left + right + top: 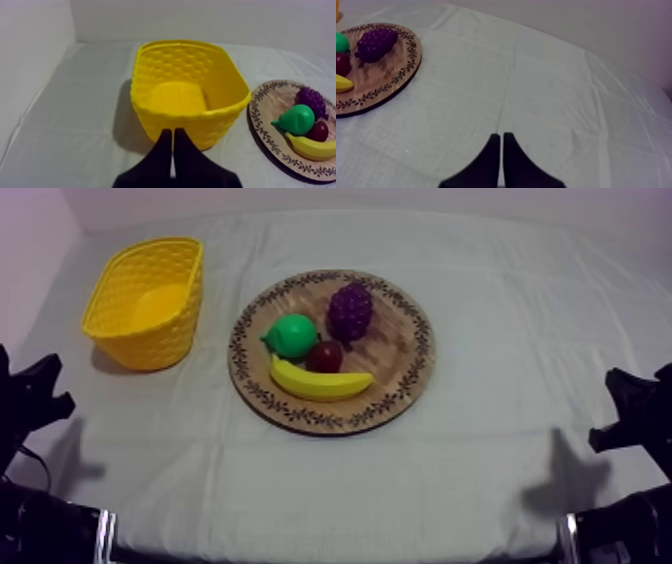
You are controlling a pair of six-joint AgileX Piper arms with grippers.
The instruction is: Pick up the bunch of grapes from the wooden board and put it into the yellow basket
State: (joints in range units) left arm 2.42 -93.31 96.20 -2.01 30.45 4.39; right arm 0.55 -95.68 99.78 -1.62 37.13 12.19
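- Currently the bunch of grapes (pixel 351 310) lies on the round wooden board (pixel 405 383), on the far part of it, well apart from both grippers.
- Just beside the grapes, toward the basket side, sits a green pear (pixel 292 335).
- A small red fruit (pixel 324 356) sits in front of the grapes, between the pear and the banana (pixel 320 383).
- The banana lies along the near part of the board, its curve cupping the red fruit.
- The yellow basket (pixel 140 338) stands upright on the grey-white cloth (pixel 500 458), to the left of the board, near it but not touching it. Its mouth faces up and its yellow floor shows.
- The left gripper (pixel 173 134) has its fingers pressed together into a narrow wedge with nothing between them. The tips point at the basket's near wall, close to it.
- The right gripper (pixel 501 136) likewise has its fingers pressed together and pinches nothing. It hangs over bare cloth, well apart from the board's patterned rim.
- From above, both arms sit low at the table's near corners.
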